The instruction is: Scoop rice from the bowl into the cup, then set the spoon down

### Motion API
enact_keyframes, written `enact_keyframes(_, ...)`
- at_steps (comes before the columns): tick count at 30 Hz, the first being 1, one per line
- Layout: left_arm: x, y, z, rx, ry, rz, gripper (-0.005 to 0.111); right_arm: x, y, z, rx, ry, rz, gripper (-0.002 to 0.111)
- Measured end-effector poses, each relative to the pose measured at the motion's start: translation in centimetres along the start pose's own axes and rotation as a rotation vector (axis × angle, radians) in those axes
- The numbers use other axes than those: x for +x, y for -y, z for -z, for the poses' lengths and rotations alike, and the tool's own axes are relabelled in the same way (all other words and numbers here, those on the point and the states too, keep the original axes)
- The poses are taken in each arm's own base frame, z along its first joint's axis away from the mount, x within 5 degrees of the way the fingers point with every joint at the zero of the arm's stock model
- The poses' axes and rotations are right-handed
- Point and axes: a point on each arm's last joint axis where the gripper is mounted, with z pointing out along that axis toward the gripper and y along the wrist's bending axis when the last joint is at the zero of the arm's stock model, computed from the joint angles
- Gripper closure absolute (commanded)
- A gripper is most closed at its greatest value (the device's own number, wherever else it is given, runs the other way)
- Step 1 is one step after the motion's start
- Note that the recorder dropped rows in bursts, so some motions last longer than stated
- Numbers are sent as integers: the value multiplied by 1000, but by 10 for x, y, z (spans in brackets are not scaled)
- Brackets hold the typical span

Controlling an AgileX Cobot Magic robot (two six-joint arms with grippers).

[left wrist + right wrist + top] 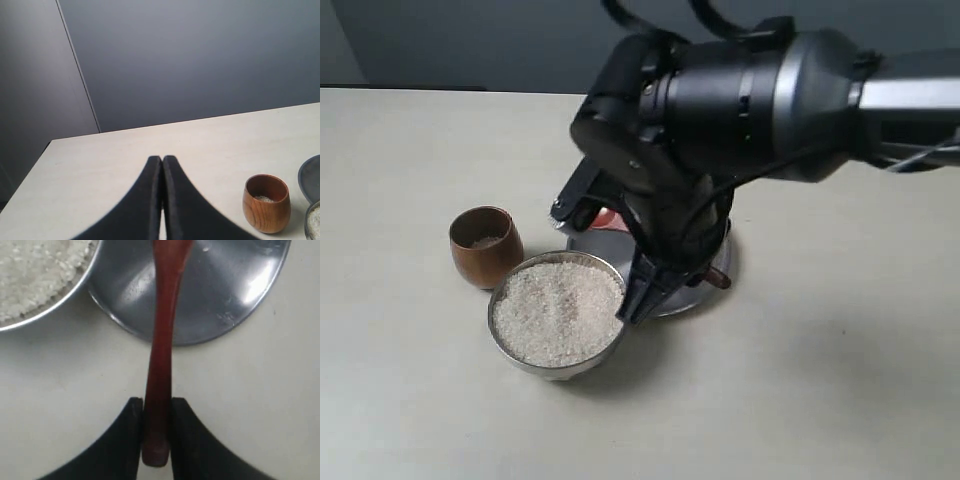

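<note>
My right gripper (157, 407) is shut on the end of the handle of the reddish-brown spoon (161, 340), whose handle runs out over the flat steel plate (225, 290). In the exterior view this gripper (665, 285) hangs low over the plate (588, 243), right beside the steel bowl (510, 345). The bowl is full of white rice (558, 310). Left of the bowl stands the brown wooden cup (485, 245) with a little rice inside. My left gripper (162, 159) is shut and holds nothing, some way from the cup (266, 202). The spoon's scoop end shows at the left of the black wrist.
The right arm's bulky black wrist (720, 100) covers most of the plate and the table behind it. The pale tabletop (820, 380) stretches around the three vessels. A grey wall (200, 60) stands behind the table's far edge.
</note>
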Motion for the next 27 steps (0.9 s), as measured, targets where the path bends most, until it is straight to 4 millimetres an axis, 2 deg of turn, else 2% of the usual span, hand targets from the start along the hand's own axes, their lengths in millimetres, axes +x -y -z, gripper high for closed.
enact_keyframes(11,0,0,0,0,0,0,106,-19,-50,-13,184,-6,184,109)
enact_keyframes(15,0,0,0,0,0,0,106,-21,-58,-15,204,-6,216,109)
enact_keyframes(21,0,0,0,0,0,0,106,-21,-58,-16,206,-8,217,109)
enact_keyframes(27,0,0,0,0,0,0,106,-19,-65,-17,133,-24,187,109)
